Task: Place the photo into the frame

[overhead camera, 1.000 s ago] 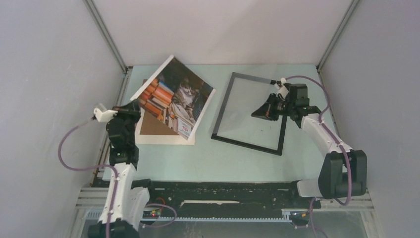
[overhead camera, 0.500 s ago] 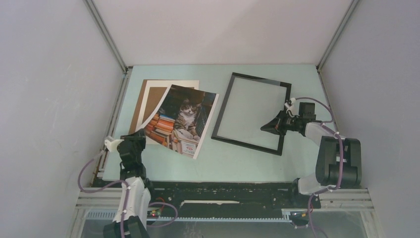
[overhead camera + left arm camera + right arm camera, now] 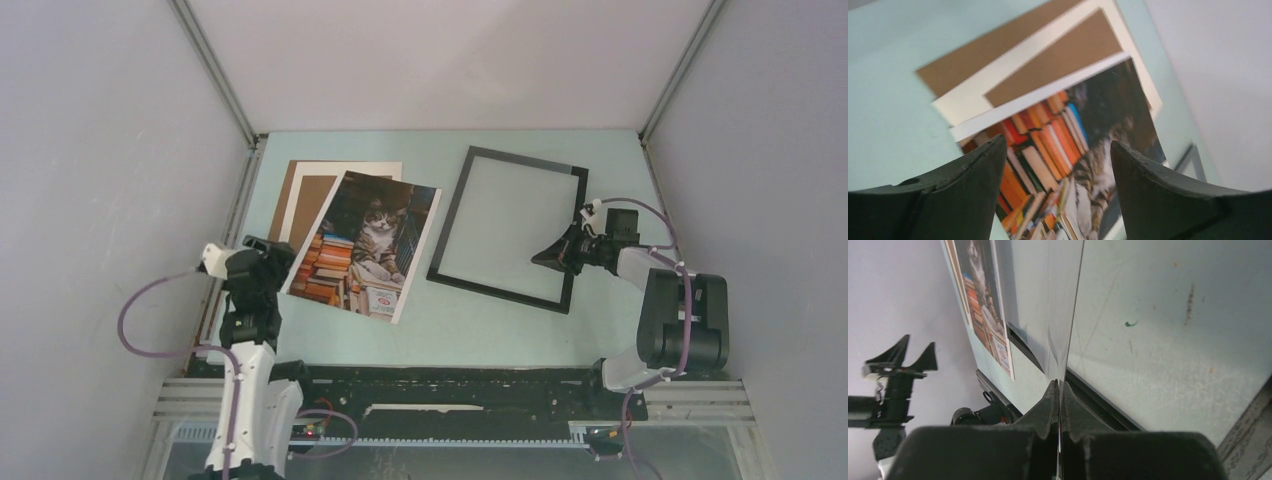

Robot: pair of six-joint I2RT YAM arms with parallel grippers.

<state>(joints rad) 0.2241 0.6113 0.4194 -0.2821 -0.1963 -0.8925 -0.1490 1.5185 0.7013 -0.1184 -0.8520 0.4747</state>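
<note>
- None of the fitting done, judging by the layout: photo lying outside the frame, whole transfer left to do.
- Nearest: broad bare strip of table along the near side, probably the best room for swinging the print across.
- Near left: left gripper with fingers spread wide, pinching nothing, at the photo's near-left edge; side wall close on the left, so little room to back off that way.
- Middle left: photo face up and skewed, far part overlapping the white mat sheet and the brown board; right corner just beside the frame's left rail, only a narrow gap between.
- Middle right: right gripper pressed together over the frame's near-right part; thin pale line running out from the tips in the wrist view, cannot tell whether anything is pinched.
- Far: frame lying on the table with clear pane over its far and left rails, far rail near the back wall, right rail close to the right arm.
</note>
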